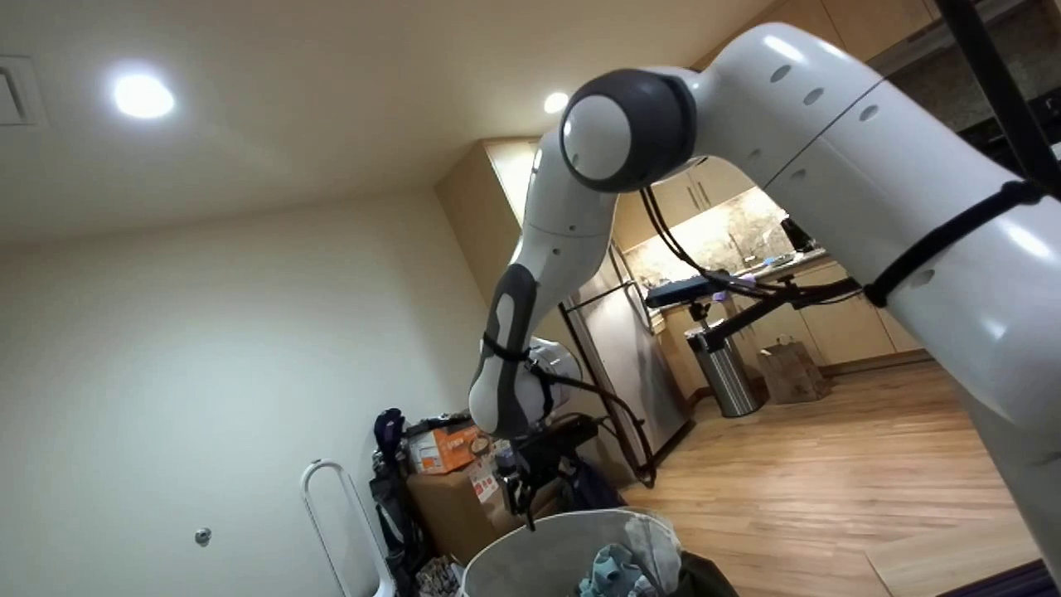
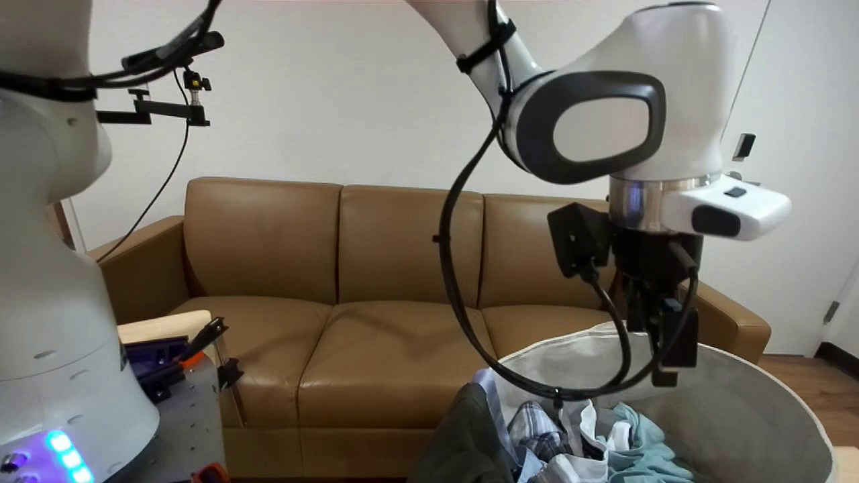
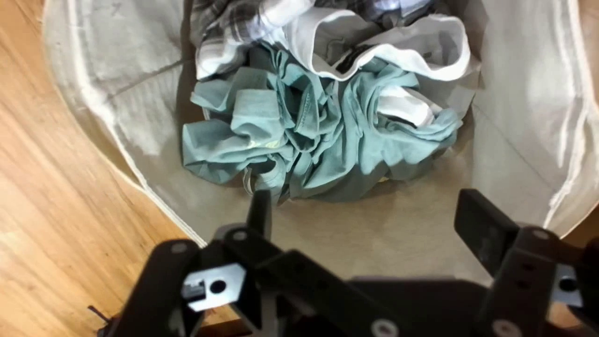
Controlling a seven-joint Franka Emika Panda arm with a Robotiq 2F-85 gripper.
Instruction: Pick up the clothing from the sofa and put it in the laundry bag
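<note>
You have one laundry bag (image 2: 745, 409) in front of one brown three-cushion sofa (image 2: 402, 248); the clothing (image 2: 577, 469) lies heaped inside the bag, at least one plaid garment (image 3: 234, 25), one white-grey garment (image 3: 412, 58) and one teal garment (image 3: 346, 150), overlapped too closely for an exact count. Both exterior views cut off the bag's lower part. Your arm (image 1: 746, 108), bent down at the wrist, holds the tool (image 3: 365, 210) pointing downward over the bag's mouth, fingers (image 3: 482, 229) spread wide.

clothing (image 3: 327, 121): teal, white, plaid | laundry bag (image 2: 738, 409): pale grey | sofa (image 2: 396, 362): brown | hand (image 3: 365, 215): mostly black | arm (image 1: 829, 149): white, grey
</note>
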